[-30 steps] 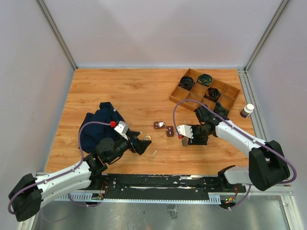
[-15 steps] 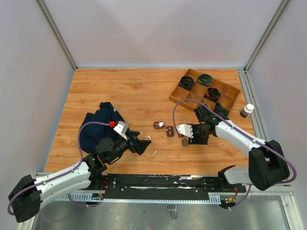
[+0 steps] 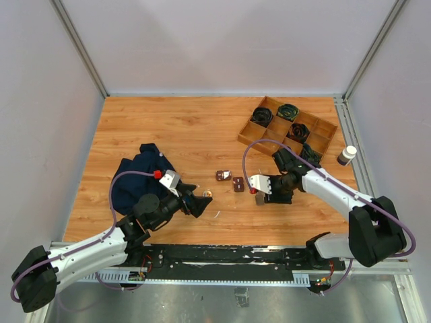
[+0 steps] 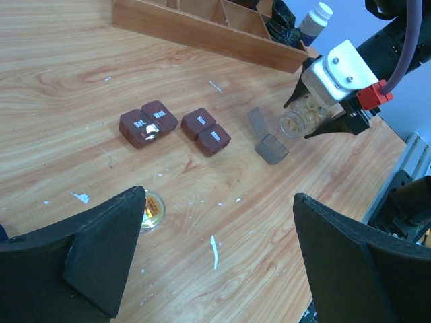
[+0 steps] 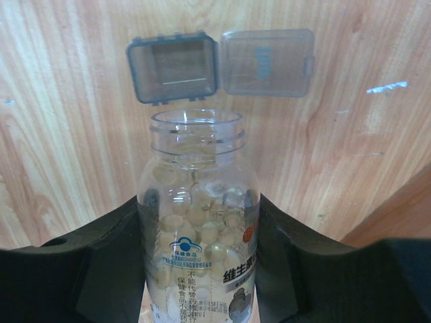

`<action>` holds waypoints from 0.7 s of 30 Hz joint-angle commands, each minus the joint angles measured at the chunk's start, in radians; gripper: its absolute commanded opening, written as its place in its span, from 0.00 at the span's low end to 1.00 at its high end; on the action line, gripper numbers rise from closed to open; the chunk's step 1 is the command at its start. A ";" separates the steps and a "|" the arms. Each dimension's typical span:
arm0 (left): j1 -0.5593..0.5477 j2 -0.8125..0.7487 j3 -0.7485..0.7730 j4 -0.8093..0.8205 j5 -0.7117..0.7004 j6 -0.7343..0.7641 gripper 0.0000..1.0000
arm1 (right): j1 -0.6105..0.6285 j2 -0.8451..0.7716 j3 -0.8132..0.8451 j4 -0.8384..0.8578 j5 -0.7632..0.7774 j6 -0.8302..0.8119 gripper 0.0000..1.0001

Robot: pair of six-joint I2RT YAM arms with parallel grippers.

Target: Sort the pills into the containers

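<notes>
No change over the last second: right hand [image 5: 199, 259] grips the uncapped pill bottle [image 5: 196, 202], mouth toward the open grey case [image 5: 174, 67]. Left hand [image 4: 217, 225] hangs agape. Brown containers [image 4: 148, 124] sit at the bottle's 9 o'clock on the tabletop [image 4: 81, 60]. Pouring is judged pending.

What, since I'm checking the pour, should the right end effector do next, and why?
Probably tip the bottle a little more toward the open grey box. The right end effector grips the uncapped bottle, its mouth points at that box just ahead, and no pill shows in the box.
</notes>
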 commanded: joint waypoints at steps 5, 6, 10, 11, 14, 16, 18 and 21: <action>0.004 -0.012 -0.010 0.014 0.004 -0.002 0.95 | 0.017 -0.005 0.010 -0.071 -0.065 -0.015 0.01; 0.004 -0.012 -0.008 0.009 0.000 0.000 0.95 | 0.021 -0.015 -0.008 -0.016 -0.021 -0.001 0.01; 0.004 -0.012 -0.006 0.009 0.002 0.002 0.95 | 0.016 -0.001 0.013 -0.083 -0.071 -0.019 0.01; 0.004 -0.012 -0.004 0.003 0.000 0.003 0.95 | 0.018 -0.009 0.003 -0.037 -0.024 -0.003 0.01; 0.004 -0.017 -0.005 0.006 0.001 0.000 0.95 | 0.000 -0.017 0.008 -0.050 -0.039 0.007 0.01; 0.004 -0.016 -0.004 0.005 0.001 0.004 0.95 | 0.008 -0.011 -0.004 -0.032 -0.025 -0.002 0.01; 0.004 -0.016 0.000 -0.001 0.001 0.004 0.95 | -0.006 -0.003 -0.006 0.008 0.041 0.039 0.01; 0.004 -0.017 0.000 -0.002 0.003 0.006 0.95 | 0.015 -0.012 -0.004 -0.031 -0.021 0.016 0.01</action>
